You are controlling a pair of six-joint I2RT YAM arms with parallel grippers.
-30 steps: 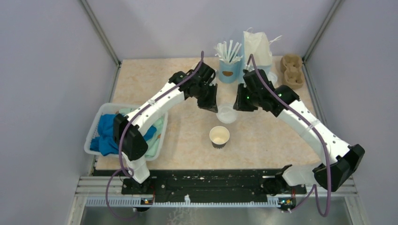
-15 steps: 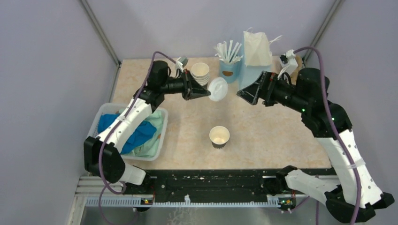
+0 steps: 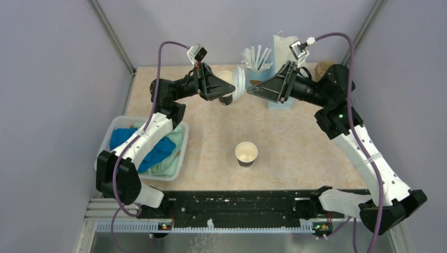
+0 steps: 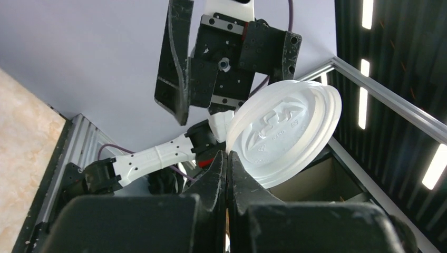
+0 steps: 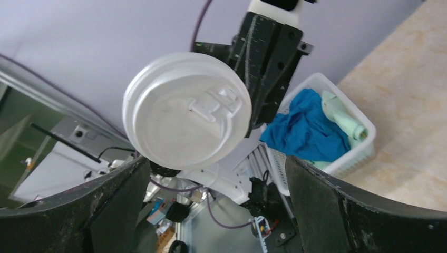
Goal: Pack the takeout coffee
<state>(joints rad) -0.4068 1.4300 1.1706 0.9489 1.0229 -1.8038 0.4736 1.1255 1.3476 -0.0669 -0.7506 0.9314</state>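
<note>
left claw [image 4: 226,164] clamped on lid [image 4: 284,132] rim, held high. right claw [image 3: 256,89] spread apart, empty. cup [image 3: 246,153] sits open mid desk [image 3: 300,153]. Suggest lowering lid level, centred, pressing evenly.

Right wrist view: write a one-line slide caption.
Open right gripper faces the white lid pinched at its rim by the left gripper, white basket behind.

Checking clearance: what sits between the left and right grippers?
The round white plastic lid, pinched at its rim in the shut left gripper; the right gripper faces it, open. Shows in all three views.
</note>
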